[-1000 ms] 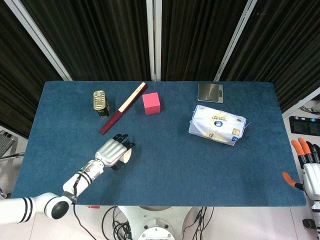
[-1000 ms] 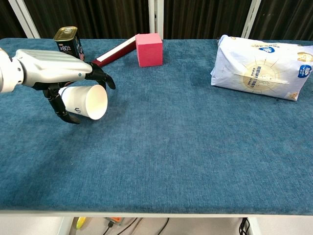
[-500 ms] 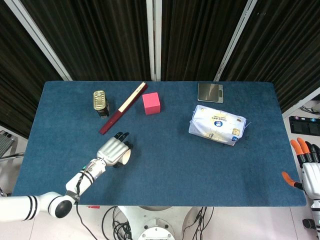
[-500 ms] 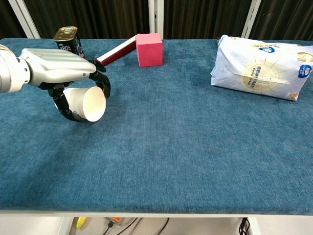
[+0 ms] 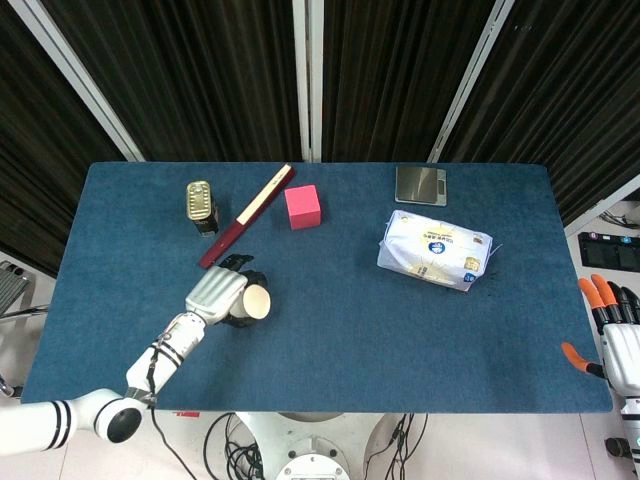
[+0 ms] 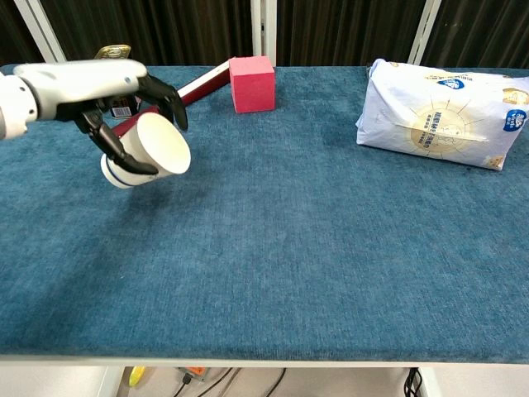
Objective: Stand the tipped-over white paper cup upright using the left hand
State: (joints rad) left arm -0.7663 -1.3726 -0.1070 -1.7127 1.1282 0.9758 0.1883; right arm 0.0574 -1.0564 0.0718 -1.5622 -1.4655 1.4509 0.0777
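The white paper cup (image 6: 149, 151) is in my left hand (image 6: 107, 95), lifted off the blue table and tilted with its open mouth toward the camera and upward. From above, the cup (image 5: 255, 302) shows just right of the left hand (image 5: 217, 291), on the table's front-left part. Dark fingers (image 6: 172, 103) curl round the cup's rim and side. My right hand (image 5: 617, 340) hangs off the table's right edge, fingers apart, holding nothing.
A tin can (image 5: 201, 205), a dark red flat box (image 5: 245, 217) and a pink cube (image 5: 302, 206) lie behind the left hand. A white packet (image 5: 436, 250) and a small grey scale (image 5: 420, 185) are on the right half of the blue table (image 5: 330, 340).
The left hand closed round the lying cup, then lifted it and tipped its mouth upward. The right hand stayed still.
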